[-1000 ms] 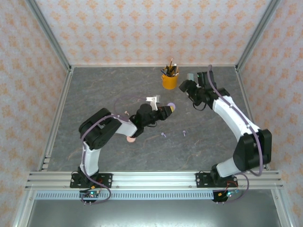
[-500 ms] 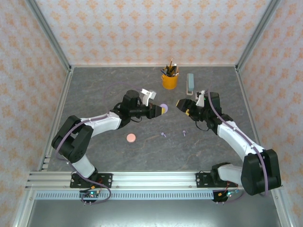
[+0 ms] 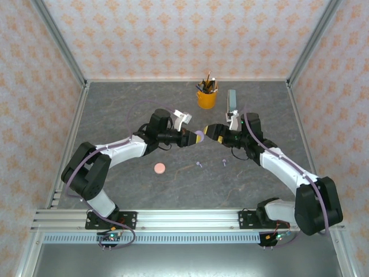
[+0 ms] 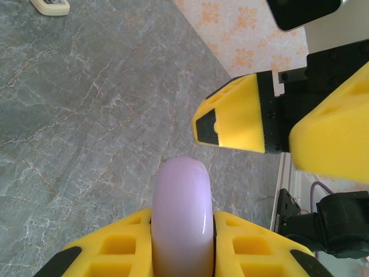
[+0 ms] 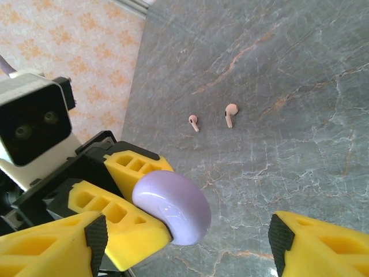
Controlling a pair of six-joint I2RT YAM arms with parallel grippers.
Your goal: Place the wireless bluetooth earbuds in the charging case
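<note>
My left gripper (image 3: 194, 137) hangs above the middle of the table, shut on a round lilac charging case (image 3: 200, 134), which it grips by the flat faces (image 4: 181, 213). The right gripper (image 3: 208, 131) faces it, open. Its yellow fingers (image 4: 233, 118) stand just off the case, one on each side of the case's free end (image 5: 173, 208), and neither touches it. Two tiny stemmed earbuds (image 3: 199, 164) (image 3: 223, 162) lie on the table below the grippers. They also show as pale pieces (image 5: 194, 122) (image 5: 230, 115) in the right wrist view.
A round pink case (image 3: 159, 168) lies flat on the table to the left of the earbuds. A yellow cup of pencils (image 3: 206, 98) and a grey-green block (image 3: 232, 99) stand at the back. Aluminium frame rails (image 3: 173, 218) run along the near edge.
The right arm has swung in from the back right until its open fingers face the lilac case. The left arm stretched out earlier and has held the case nearly still since.
</note>
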